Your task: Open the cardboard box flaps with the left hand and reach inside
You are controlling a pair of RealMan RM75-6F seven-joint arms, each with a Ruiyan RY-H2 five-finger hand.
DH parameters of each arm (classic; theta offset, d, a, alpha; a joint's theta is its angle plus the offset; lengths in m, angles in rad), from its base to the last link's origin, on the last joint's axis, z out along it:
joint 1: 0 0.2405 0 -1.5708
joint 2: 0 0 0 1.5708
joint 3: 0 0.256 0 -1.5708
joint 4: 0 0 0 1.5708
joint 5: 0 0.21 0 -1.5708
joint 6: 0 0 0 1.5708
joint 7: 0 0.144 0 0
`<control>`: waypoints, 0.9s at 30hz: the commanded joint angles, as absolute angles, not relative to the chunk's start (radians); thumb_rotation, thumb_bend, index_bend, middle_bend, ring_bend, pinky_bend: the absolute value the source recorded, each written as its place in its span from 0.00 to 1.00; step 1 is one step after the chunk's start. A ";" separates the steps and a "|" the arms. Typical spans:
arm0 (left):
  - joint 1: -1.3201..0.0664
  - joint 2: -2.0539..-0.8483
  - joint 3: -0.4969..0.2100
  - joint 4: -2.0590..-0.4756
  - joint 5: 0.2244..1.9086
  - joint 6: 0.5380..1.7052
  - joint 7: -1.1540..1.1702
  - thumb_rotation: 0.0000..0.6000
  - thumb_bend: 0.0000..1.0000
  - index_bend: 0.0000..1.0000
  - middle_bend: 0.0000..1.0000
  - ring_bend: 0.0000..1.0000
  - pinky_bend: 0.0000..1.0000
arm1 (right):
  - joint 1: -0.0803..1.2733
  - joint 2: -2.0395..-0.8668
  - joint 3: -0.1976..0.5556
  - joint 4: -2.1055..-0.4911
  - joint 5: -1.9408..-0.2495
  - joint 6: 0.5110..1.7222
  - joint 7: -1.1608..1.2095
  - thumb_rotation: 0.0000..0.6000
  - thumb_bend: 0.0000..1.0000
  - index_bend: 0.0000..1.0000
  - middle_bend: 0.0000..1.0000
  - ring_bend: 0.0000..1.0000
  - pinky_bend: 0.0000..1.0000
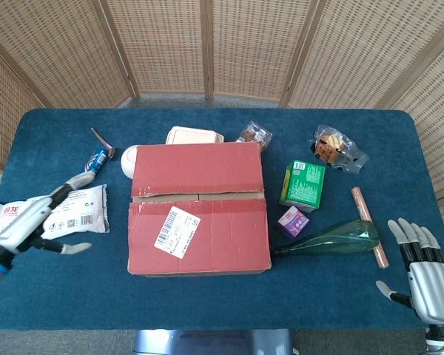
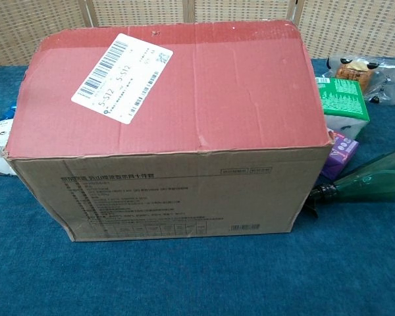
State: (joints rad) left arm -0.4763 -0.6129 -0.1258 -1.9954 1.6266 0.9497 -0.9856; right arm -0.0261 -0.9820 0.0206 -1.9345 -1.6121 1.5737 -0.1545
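With the left hand (image 1: 31,222) empty and fingers spread over the white snack bag (image 1: 59,211), the closed red-topped cardboard box (image 1: 199,209) sits to its right, so approach the centre seam between flaps.

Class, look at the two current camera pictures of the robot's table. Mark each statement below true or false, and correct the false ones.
1. The cardboard box flaps are closed. True.
2. The left hand grips a flap. False: it is over the white packet, left of the box, fingers spread, holding nothing.
3. The green bottle lies on its side. True.
4. The right hand holds the green bottle. False: it is open, apart from it.
5. A white label is on the box top. True.
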 commanded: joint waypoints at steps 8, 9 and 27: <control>-0.735 -0.699 -0.199 -1.999 1.538 0.643 -1.249 1.00 0.09 0.00 0.00 0.00 0.00 | -0.027 -0.978 0.022 -1.938 -1.609 1.576 -0.146 1.00 0.00 0.00 0.00 0.00 0.00; -0.745 -0.704 -0.202 -1.995 1.536 0.633 -1.254 1.00 0.09 0.00 0.00 0.00 0.00 | -0.027 -0.978 0.022 -1.938 -1.609 1.577 -0.145 1.00 0.00 0.00 0.00 0.00 0.00; -0.824 -0.745 -0.219 -1.964 1.463 0.522 -1.255 1.00 0.09 0.00 0.00 0.03 0.29 | -0.027 -0.967 0.022 -1.947 -1.605 1.575 -0.128 1.00 0.00 0.00 0.00 0.00 0.00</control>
State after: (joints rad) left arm -0.8247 -0.7484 -0.2191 -1.9625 1.4566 0.5240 -1.2459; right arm -0.0274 -0.9667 0.0224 -1.9465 -1.6048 1.5754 -0.1271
